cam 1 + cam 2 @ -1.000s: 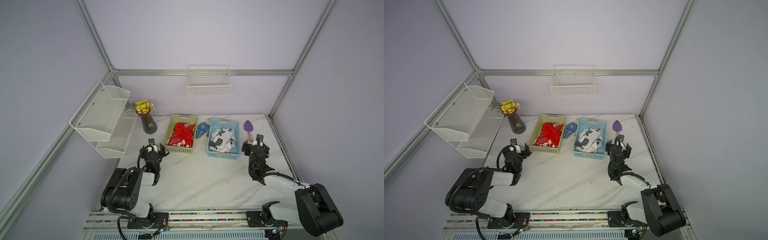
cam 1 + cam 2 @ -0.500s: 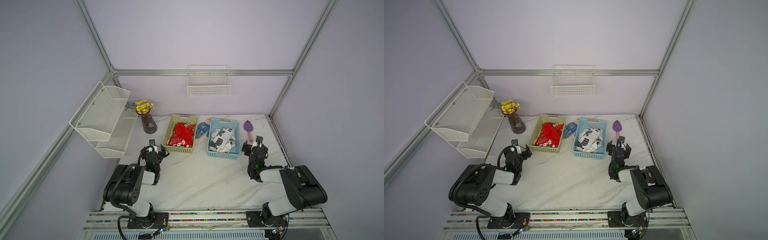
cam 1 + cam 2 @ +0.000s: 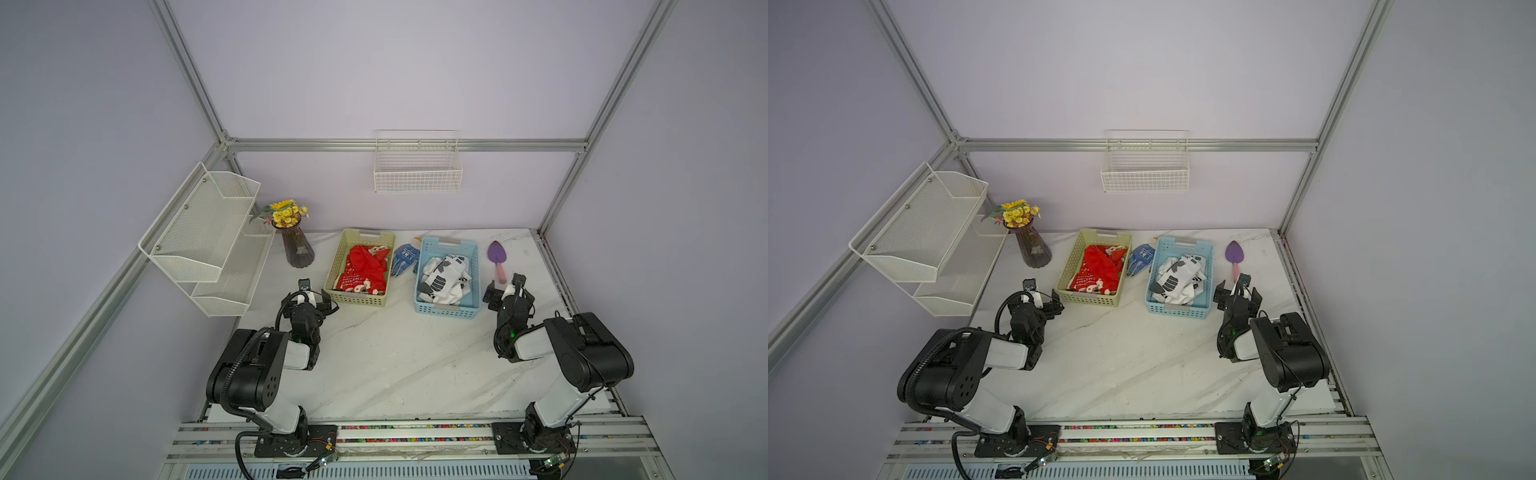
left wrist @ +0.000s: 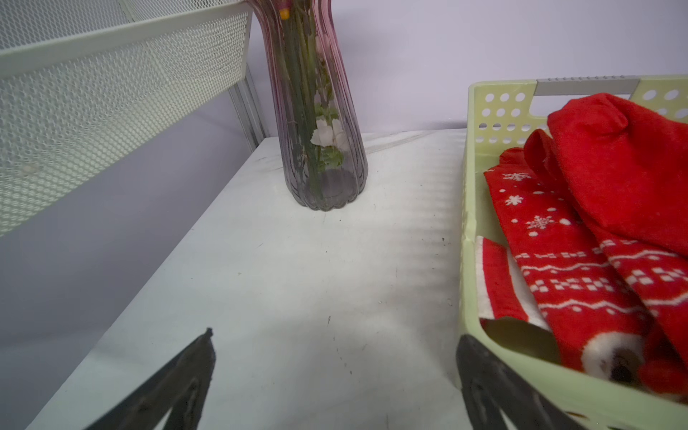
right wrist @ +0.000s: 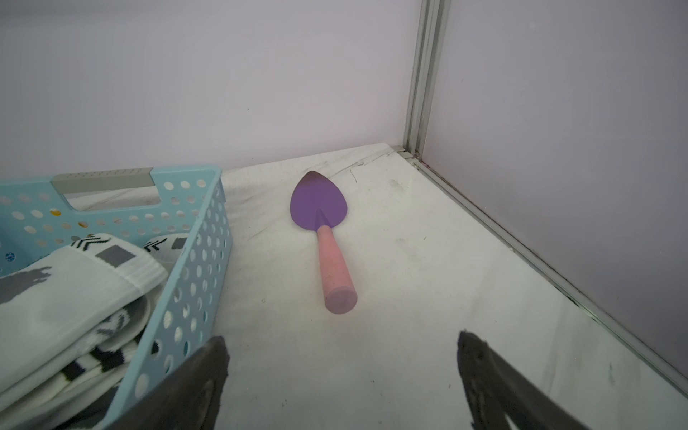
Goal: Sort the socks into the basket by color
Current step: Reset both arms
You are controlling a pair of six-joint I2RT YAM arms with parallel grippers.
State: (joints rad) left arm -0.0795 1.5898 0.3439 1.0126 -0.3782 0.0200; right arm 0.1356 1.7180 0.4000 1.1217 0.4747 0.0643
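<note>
Left end effector [image 4: 335,335] near red socks [image 4: 595,242]

A robot lab: a metal frame [image 3: 407,144] and plain walls [image 3: 415,62] box in a table [image 3: 395,365], with a left arm [image 3: 257,365] and a right arm [image 3: 582,357] on a rail [image 3: 415,432].

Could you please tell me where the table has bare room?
Bare: the table in front of the green basket and blue basket; the strip between vase and green basket. Crowded: gloves between the baskets, trowel beside the blue one.
</note>
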